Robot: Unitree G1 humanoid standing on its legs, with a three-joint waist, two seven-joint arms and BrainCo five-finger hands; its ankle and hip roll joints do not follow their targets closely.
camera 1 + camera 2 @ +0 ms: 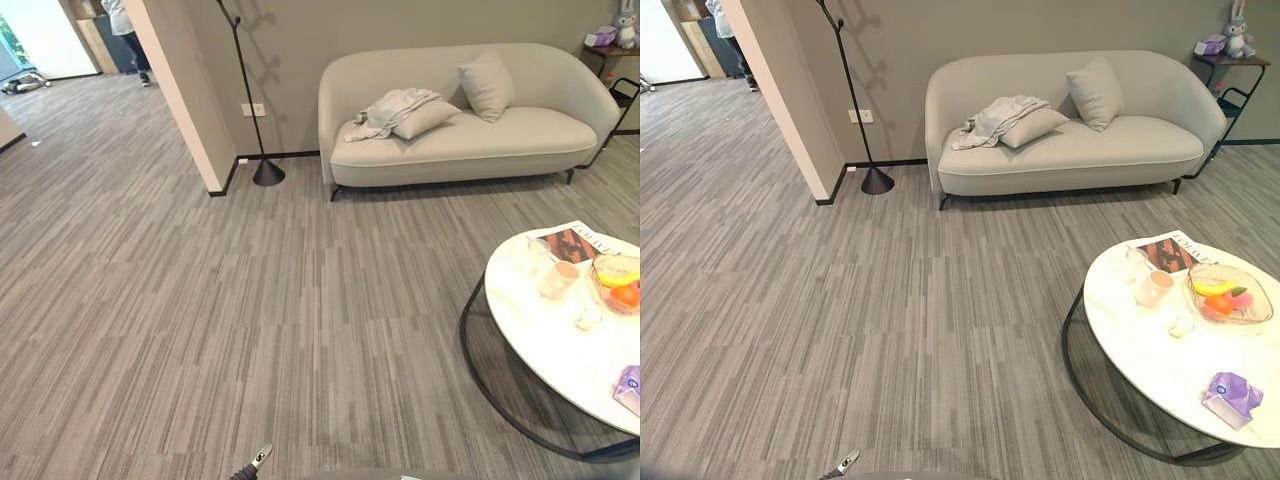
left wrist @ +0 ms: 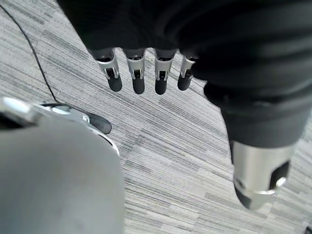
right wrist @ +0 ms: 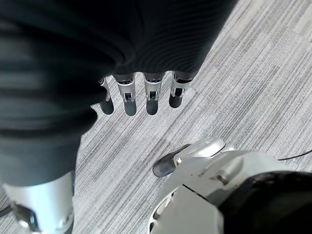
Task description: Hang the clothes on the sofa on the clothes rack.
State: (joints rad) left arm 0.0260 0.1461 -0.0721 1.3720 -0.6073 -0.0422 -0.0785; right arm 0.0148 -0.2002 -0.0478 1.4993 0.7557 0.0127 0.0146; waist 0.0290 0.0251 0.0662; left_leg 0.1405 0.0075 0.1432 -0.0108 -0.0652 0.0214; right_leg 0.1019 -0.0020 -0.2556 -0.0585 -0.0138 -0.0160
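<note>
Ahead, clothes: a pale crumpled garment (image 1: 388, 108) lies on the left part of the sofa (image 1: 470, 145) seat, touching a cushion (image 1: 424, 118).
Clothes rack: the black pole stand (image 1: 248, 95) rises just left of the sofa, by the wall corner.
My left robot hand (image 2: 146, 73): fingers straight, holding nothing, over the carpet.
My right robot hand (image 3: 141, 95): likewise relaxed and empty.
Tabletop (image 1: 1150, 350): round, white, at my right, carrying what seems a fruit bowl (image 1: 1228, 295).

Round white table (image 1: 1140, 350) at right: magazine (image 1: 1168, 250), cup (image 1: 1154, 288), fruit bowl (image 1: 1228, 295), purple pack (image 1: 1232, 397)
</note>
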